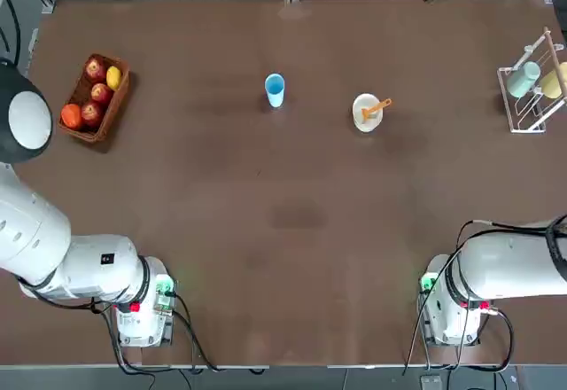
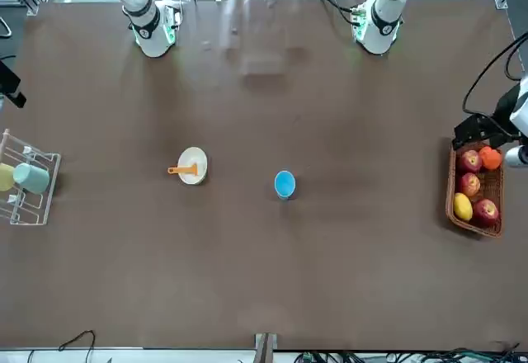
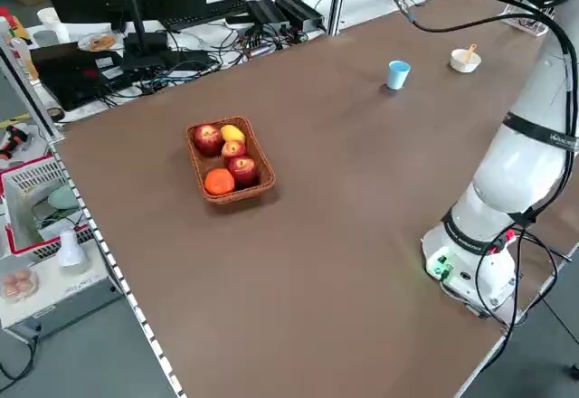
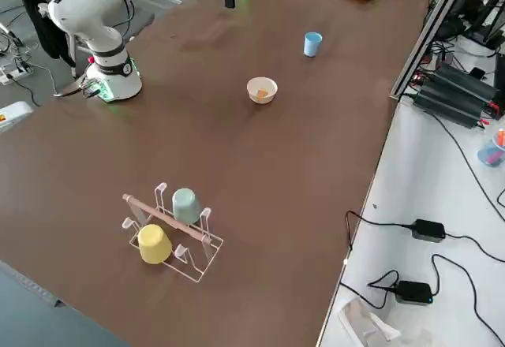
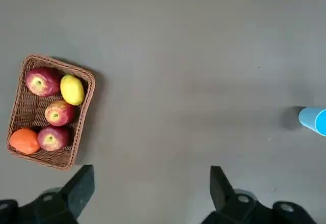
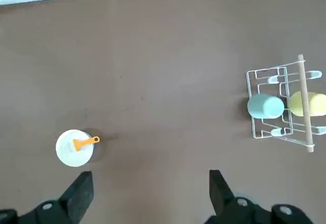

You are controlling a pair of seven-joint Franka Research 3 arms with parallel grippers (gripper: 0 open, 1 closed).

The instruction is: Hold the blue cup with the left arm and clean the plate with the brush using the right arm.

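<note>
blue cup [image 1: 275, 89] stands upright on the brown table [image 1: 292, 230], mid-table toward the far side, nothing touching it. plate [image 1: 367, 112] sits to the cup's right in the top view, a clear gap between them. brush [image 1: 377, 106] rests in the plate, orange handle sticking out over the rim on the side away from the cup

left gripper [image 5: 150, 191] is high above the table's left part, fingers spread wide apart, nothing between them; the cup shows only at the edge of its wrist view, well off. right gripper [image 6: 150, 193] is also high up, fingers released and wide, holding nothing; plate and brush lie below and off to one side, not between the fingers. neither arm is near cup or plate, both bases at the near table edge

wicker basket [image 1: 111, 106] at the far left of the table holds red apples [image 1: 96, 93], a yellow fruit [image 1: 113, 77] and an orange [image 1: 71, 116]. white wire rack [image 1: 532, 89] at the far right edge carries a pale teal cup [image 1: 524, 78] and a yellow cup [image 1: 553, 81] standing upside down. cables and gear lie along the far table edge
</note>
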